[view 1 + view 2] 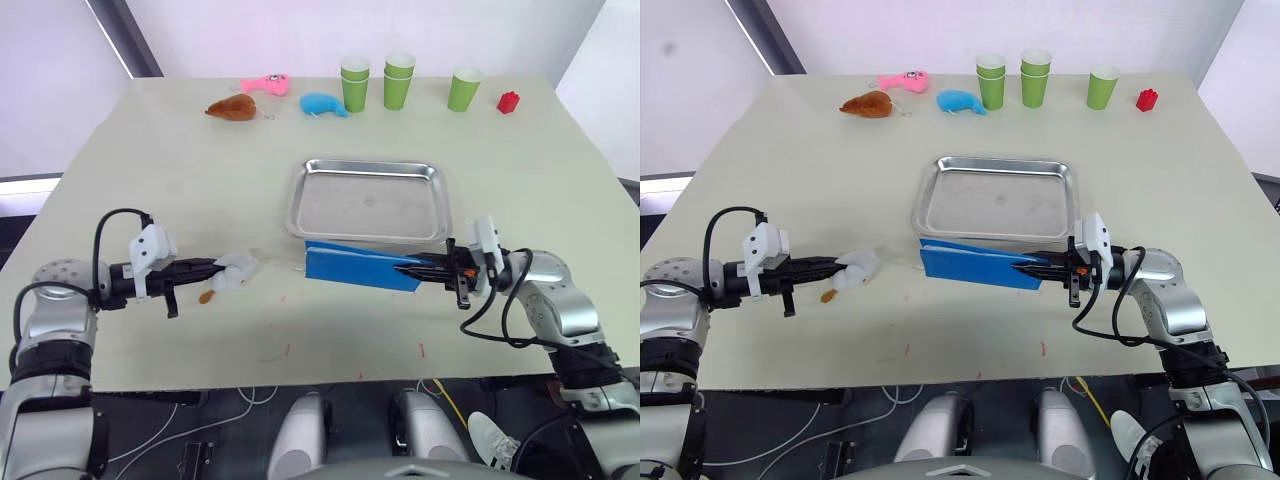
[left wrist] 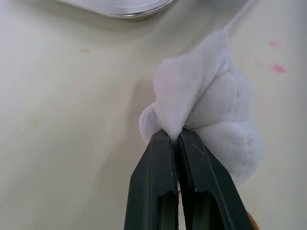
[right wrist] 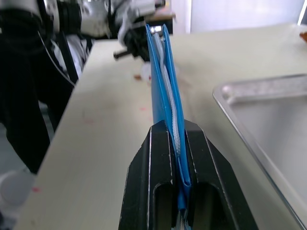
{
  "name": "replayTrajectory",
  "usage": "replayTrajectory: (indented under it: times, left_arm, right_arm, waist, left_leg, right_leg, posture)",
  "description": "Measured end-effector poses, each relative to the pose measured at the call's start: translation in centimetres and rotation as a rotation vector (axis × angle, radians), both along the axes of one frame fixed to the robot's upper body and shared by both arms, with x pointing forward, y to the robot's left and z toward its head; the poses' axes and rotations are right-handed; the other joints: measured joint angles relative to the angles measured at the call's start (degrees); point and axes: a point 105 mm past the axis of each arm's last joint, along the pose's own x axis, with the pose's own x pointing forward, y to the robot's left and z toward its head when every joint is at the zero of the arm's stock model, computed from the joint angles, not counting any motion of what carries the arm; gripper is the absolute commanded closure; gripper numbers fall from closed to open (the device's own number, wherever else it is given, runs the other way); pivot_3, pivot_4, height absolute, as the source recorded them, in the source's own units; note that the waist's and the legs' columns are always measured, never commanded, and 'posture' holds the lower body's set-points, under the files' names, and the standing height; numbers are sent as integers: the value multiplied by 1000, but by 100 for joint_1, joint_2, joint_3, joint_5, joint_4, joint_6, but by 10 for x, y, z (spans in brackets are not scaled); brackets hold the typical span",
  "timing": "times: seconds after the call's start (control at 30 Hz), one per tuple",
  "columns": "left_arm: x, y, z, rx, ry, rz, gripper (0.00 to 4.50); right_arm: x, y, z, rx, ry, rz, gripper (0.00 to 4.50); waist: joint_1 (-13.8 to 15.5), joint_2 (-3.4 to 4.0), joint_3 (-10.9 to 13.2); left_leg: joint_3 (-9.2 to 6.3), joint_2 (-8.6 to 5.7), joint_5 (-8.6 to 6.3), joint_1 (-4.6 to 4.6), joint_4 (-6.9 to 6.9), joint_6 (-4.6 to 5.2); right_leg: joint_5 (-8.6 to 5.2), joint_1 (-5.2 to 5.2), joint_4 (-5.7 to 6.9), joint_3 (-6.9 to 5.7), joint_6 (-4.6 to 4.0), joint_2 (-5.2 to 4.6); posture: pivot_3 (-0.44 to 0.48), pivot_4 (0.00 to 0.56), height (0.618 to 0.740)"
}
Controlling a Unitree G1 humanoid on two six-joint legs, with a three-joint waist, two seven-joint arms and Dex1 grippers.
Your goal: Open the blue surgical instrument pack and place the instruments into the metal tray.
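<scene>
My right gripper [image 1: 418, 267] is squeezed tight on the blue surgical instrument pack [image 1: 360, 266], pinching it at its right end. The pack is held up above the table, long edge down, just in front of the metal tray [image 1: 369, 201], right by the tray's near rim. In my right wrist view I can see two blue sides with a pale grey layer between them, still folded together.

My left gripper [image 1: 216, 268] is squeezed shut on a small white soft toy [image 1: 238, 270], to the left of the pack. A thin cord seems to run from the toy to the pack, so I think it is a pull tag, but I am not sure.

The pack looks like cloth, so I think it is light and floppy. It could bend or slip if I hold only one end. The tools inside would be hard and thin, and they could slide out. I think the best places to hold are the ends and the pull.

I count one pack, one tray, and no tools showing yet. At the far side of the table are two green cup stacks [image 1: 397, 79], one single green cup, one red block [image 1: 508, 101], and three little toys [image 1: 271, 97]: brown, pink and blue.
</scene>
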Motion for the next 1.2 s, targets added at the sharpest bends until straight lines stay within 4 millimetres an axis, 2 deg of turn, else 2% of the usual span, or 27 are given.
replayTrajectory:
  times: [0.1,0.13,0.2,0.27,0.3,0.37,0.43,0.5,0.7,0.83,1.03,1.13,1.2]
  left_arm:
    - [1,3,5,10,-4,1,4456]
    - [0,4,6,11,11,1,3854]
    - [-2,8,6,15,27,13,3149]
    - [-4,11,7,10,45,32,2117]
    - [-4,11,7,8,46,32,1778]
    - [-5,9,7,-1,59,35,701]
    - [-6,7,10,-17,60,31,57]
    - [-6,4,16,-44,48,21,57]
    - [0,-15,50,-101,-34,-40,57]
    - [4,-46,69,-157,-78,-123,57]
    - [7,-88,48,-209,-1,-214,57]
    - [9,-100,37,-195,28,-238,57]
    - [10,-102,37,-194,23,-240,57]
  right_arm:
    - [-1,2,-2,-21,-21,14,4500]
    - [-1,5,-2,-31,-36,23,4500]
    - [0,5,-1,-36,-43,21,4500]
    - [2,4,-3,-45,-43,12,4500]
    - [3,4,-3,-46,-42,11,4500]
    - [4,6,-2,-46,-47,13,4500]
    - [4,7,0,-44,-52,15,4500]
    - [5,7,0,-43,-53,16,4500]
    - [5,7,-1,-45,-35,17,4500]
    - [5,7,-1,-48,-4,17,4500]
    - [2,7,1,-58,-6,23,4500]
    - [3,7,0,-62,-4,22,4500]
    - [2,8,0,-66,-4,25,4500]
  waist:
    - [6,0,0]
    - [6,0,0]
    - [11,-1,0]
    - [17,0,0]
    - [20,0,0]
    - [25,0,1]
    - [30,-1,1]
    - [29,-1,1]
    - [27,-2,1]
    - [32,-2,1]
    - [25,-2,1]
    - [15,-3,2]
    - [20,-3,2]
  left_leg:
    - [1,-1,0,-9,0,0]
    - [3,-3,0,-15,0,0]
    - [2,-3,0,-20,0,0]
    - [3,-3,0,-20,0,0]
    - [2,-3,0,-20,0,0]
    - [-1,-3,0,-20,0,0]
    - [-3,-3,0,-21,0,0]
    - [-3,-3,0,-20,0,0]
    - [-3,-3,0,-21,1,0]
    - [-3,-5,0,-22,1,0]
    - [-4,-6,0,-21,1,0]
    - [-4,-6,0,-22,1,0]
    - [-3,-6,0,-22,1,0]
  right_leg:
    - [0,-5,-3,1,0,-2]
    - [0,-9,-5,1,0,-5]
    - [0,-11,-11,0,0,-6]
    - [0,-11,-12,-1,1,-8]
    - [-1,-11,-11,-1,1,-8]
    - [0,-10,-9,-4,1,-8]
    - [0,-10,-7,-6,1,-8]
    - [0,-10,-6,-7,1,-8]
    - [0,-10,-8,-6,1,-9]
    - [0,-10,-8,-5,1,-10]
    - [0,-10,-6,-5,0,-9]
    - [0,-11,-6,-4,0,-7]
    - [0,-10,-8,-3,0,-9]
  posture:
    - [0,150,739]
    - [0,150,739]
    - [0,150,739]
    - [0,150,739]
    - [0,150,739]
    - [0,150,739]
    - [0,150,739]
    - [0,150,739]
    - [0,150,739]
    - [0,150,739]
    - [0,150,739]
    - [0,150,739]
    - [0,150,739]
